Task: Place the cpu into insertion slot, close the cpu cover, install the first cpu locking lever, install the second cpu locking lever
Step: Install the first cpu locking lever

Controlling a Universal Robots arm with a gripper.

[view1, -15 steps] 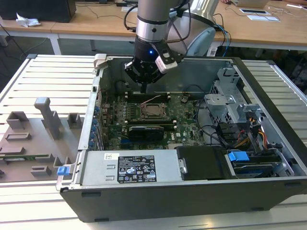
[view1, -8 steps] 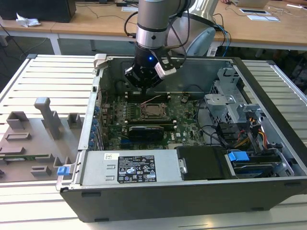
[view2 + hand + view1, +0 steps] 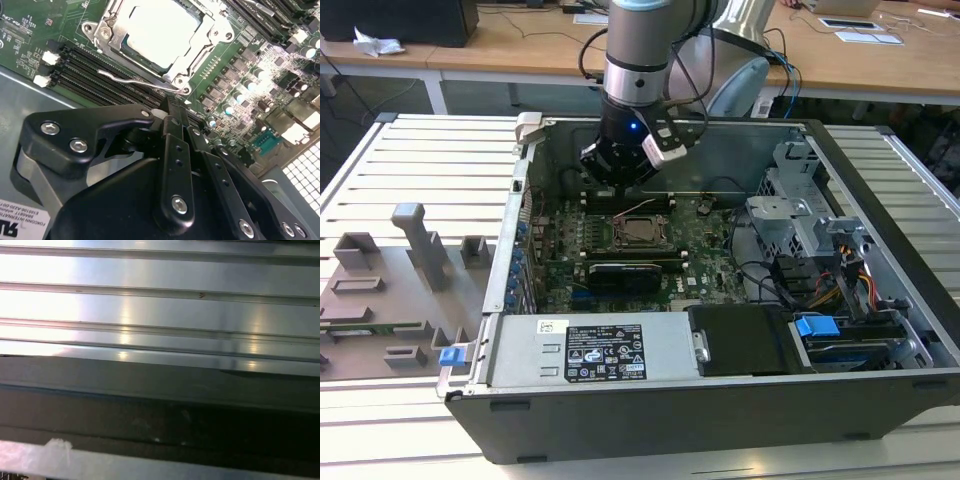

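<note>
Silver metal fills the middle of the green board (image 3: 620, 262): the cpu (image 3: 159, 27) sits flat in the insertion slot (image 3: 641, 232), and the cpu cover (image 3: 197, 47) lies folded down around it, its window framing the chip's bright top. So chip seated, cover down, by the look of it. The gripper (image 3: 170, 116) hangs just beside the socket, on the case's back-wall side in the exterior view, its black fingers (image 3: 176, 150) drawn together with nothing between them. Their tips sit right by a locking lever (image 3: 137, 80), a thin wire rod that runs along the socket's near edge in the second wrist view, between the cover and the memory slots (image 3: 92, 67), its hooked end pointing away from the socket corner. It looks unlatched, though that's a judgement.

The risk here: the lever is springy and thin, so the fingertips could slide off it and strike the memory slots. Press at a bad angle and the wire misses its catch, leaving the cover loose.
</note>
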